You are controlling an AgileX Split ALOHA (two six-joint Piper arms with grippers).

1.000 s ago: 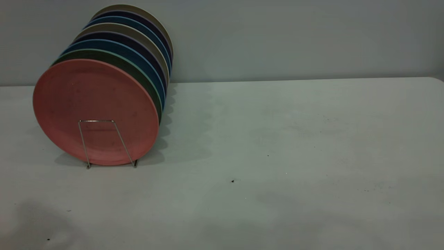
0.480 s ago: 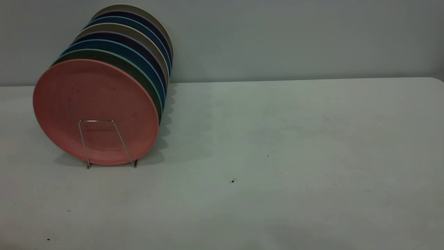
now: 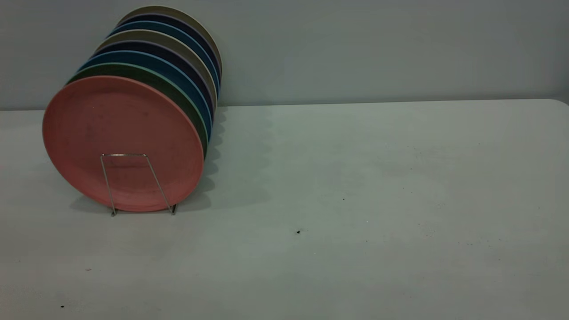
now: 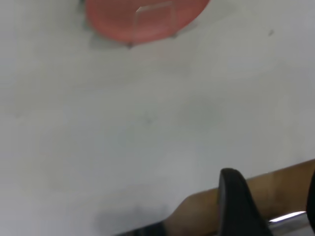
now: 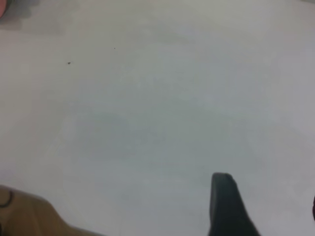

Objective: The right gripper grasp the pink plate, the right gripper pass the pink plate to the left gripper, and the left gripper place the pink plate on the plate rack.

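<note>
The pink plate [image 3: 120, 138] stands upright at the front of the plate rack [image 3: 133, 182], behind its front wire loop, at the table's left. It also shows far off in the left wrist view [image 4: 142, 19] with the wire loop [image 4: 155, 17] before it. Neither gripper shows in the exterior view. My left gripper [image 4: 273, 196] is open and empty, above the table's near edge. My right gripper [image 5: 268, 206] is open and empty over bare table, far from the plate.
Several more plates stand in the rack behind the pink one: a green plate [image 3: 178, 91], then blue, dark and beige ones. A grey wall [image 3: 378, 49] backs the white table [image 3: 355, 186]. A brown edge strip [image 4: 280, 179] shows under my left gripper.
A soft shadow at the table's front left in the exterior view has faded away. The plates and rack have not moved.
</note>
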